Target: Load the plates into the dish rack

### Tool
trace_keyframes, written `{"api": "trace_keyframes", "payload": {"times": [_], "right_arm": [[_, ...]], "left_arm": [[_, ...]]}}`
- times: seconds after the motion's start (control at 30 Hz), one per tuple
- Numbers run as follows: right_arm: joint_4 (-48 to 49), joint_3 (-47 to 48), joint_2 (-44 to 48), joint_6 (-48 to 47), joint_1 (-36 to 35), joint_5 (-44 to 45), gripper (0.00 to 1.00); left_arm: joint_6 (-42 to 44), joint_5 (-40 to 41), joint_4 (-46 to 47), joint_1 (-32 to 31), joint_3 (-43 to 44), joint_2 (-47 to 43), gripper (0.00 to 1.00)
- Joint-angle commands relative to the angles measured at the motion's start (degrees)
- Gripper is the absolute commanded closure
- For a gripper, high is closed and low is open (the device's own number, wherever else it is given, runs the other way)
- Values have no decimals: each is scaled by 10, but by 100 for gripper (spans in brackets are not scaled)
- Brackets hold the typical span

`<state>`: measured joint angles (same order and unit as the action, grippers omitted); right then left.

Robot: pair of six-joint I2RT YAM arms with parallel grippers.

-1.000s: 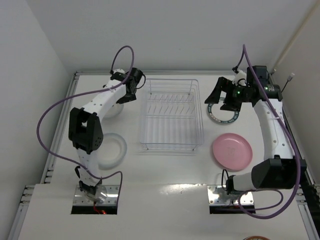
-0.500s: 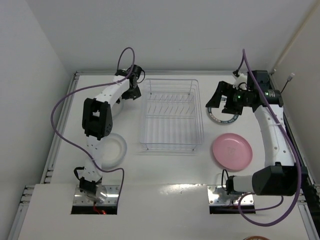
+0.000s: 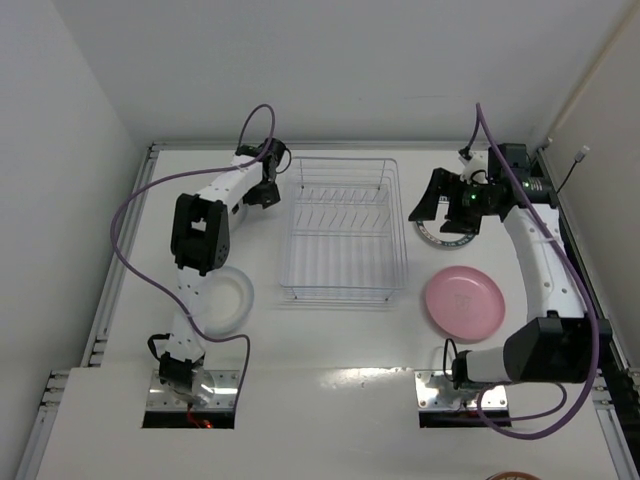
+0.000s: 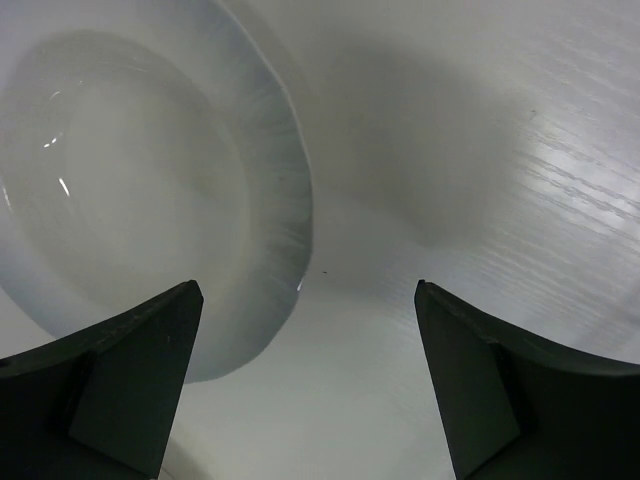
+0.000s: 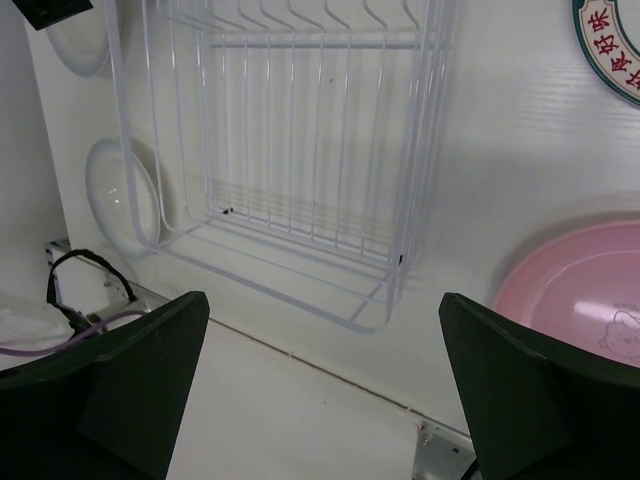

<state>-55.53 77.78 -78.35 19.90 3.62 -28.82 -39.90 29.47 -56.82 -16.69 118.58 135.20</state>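
top view, left claw (image 3: 262, 190): hangs just beside the far-left corner of the dish rack (image 3: 343, 268). Jaw gap is hard to read from here.
top view, right claw (image 3: 437, 212): spread wide and empty. The teal-rimmed plate (image 3: 441, 238) lies flat below it and is partly hidden by it. The pink plate (image 3: 463, 302) is nearer the base, apart from the claw.
top view, glass plate (image 3: 236, 300): flat on the table (image 3: 330, 340), well back from the left claw, by that arm's lower link.
top view, rack load: no plate is in it yet.
left wrist, left claw (image 4: 305, 300): fingers far apart, gripping nothing. A frosted dish (image 4: 150, 180) sits below. Its rim crosses between the fingers, closer to the left one.
right wrist, right claw (image 5: 325, 305): fully open, nothing held. The dish rack (image 5: 300, 150) is ahead, the pink plate (image 5: 580, 290) to its right, and the teal-rimmed plate (image 5: 610, 50) at the far right corner.
seen only in right wrist: the frosted dish (image 5: 80, 45) and the glass plate (image 5: 120, 195) show as two separate pieces. The arm covers the first in the top view.
seen only in left wrist: the rim's offset between the jaws.
risk, left: a slick, thin rim lying flat. I'd expect a finger to shove the dish or slip off it. A swing could also snag the light wire rack.
risk, right: the plate is flush on the table, so it may skate away when pinched.
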Motion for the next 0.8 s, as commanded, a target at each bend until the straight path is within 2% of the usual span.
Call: {"api": "trace_keyframes", "payload": {"times": [0.0, 0.13, 0.33, 0.4, 0.47, 0.5, 0.6, 0.63, 0.67, 0.77], "right_arm": [[10, 11, -19, -14, -2, -17, 0], [10, 11, -24, -14, -2, -17, 0], [-1, 23, -43, -14, -2, -12, 0], [-1, 29, -50, -14, -2, -12, 0], [-7, 36, -55, -14, -2, -6, 0], [-7, 36, -55, -14, -2, -6, 0], [-12, 41, -61, -14, -2, -1, 0], [-12, 41, -61, -14, -2, -1, 0], [-12, 41, -66, -14, -2, -1, 0], [-12, 36, -66, -14, -2, -1, 0]], "left_arm": [[-11, 39, -23, 7, 0, 16, 14], [-16, 46, -29, 19, 0, 29, 22], [-10, 6, -18, 33, 0, 48, 40], [-3, -4, -18, 39, -5, 54, 43], [-3, -10, -12, 44, -5, 62, 51], [-3, -16, -12, 44, 0, 62, 64], [3, -29, -6, 44, 8, 62, 81], [3, -29, -6, 44, 22, 55, 93], [3, -35, -6, 44, 22, 55, 100], [-9, -40, -6, 49, 39, 27, 100]]}}
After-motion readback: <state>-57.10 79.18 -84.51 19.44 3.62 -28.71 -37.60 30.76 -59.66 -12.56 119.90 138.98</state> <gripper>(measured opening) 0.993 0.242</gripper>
